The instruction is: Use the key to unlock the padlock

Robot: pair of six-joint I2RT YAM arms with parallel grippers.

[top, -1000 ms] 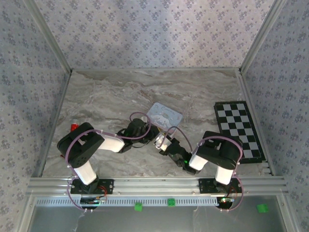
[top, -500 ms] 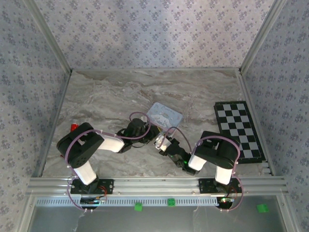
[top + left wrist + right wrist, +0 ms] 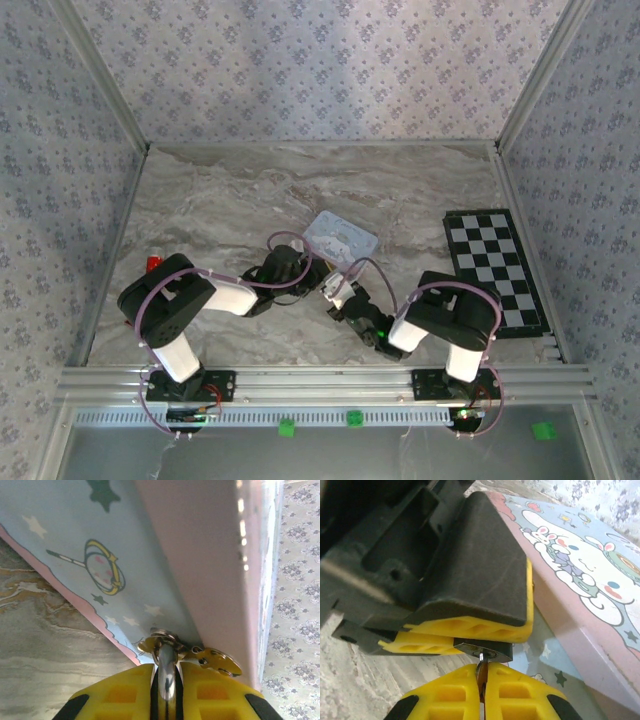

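Left gripper (image 3: 166, 679) is clamping the mostly hidden padlock (image 3: 487, 651), while right gripper (image 3: 481, 686) is pinching the barely visible key (image 3: 480, 669).

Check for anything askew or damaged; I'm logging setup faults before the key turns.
Nothing looks damaged or spilled. Only the pale-blue tin sits skewed, diagonal to the table edges, just beyond the padlock in the left pincer and the key in the right pincer.
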